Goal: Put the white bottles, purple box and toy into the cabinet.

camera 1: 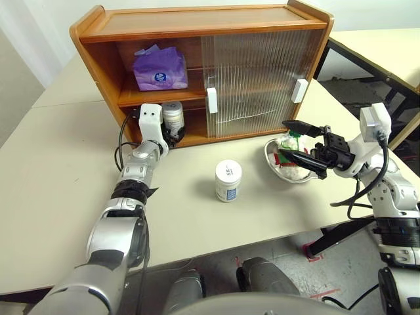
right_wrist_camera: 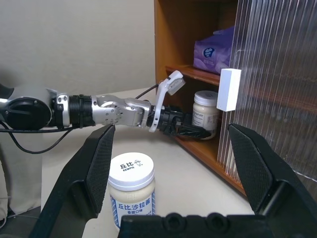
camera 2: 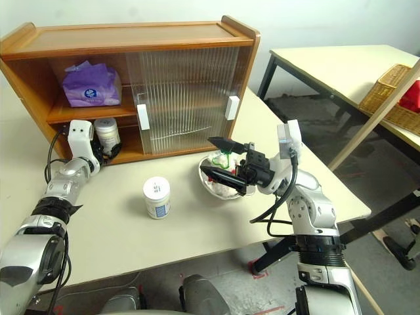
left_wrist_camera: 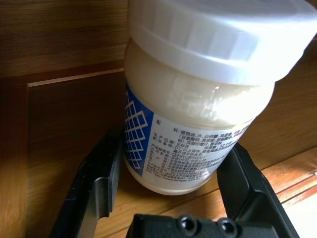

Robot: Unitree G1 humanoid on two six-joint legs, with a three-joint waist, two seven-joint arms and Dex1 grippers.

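White plastic, one bottle (left_wrist_camera: 198, 104) stands on the cabinet (camera 1: 197, 26) lower shelf, pinched by the left pincer (camera 1: 172, 131). The purple box (camera 1: 159, 69) lies on the upper shelf. The second bottle (camera 1: 228, 181) stands on the bench (camera 1: 59, 197). The right pincer (camera 1: 296, 141) hangs spread over the toy (camera 1: 291, 141) in a bowl (camera 1: 272, 164).

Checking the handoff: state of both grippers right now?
Left gripper: shut on a white bottle on the cabinet's lower shelf.
Right gripper: open, empty, over the toy in its bowl.
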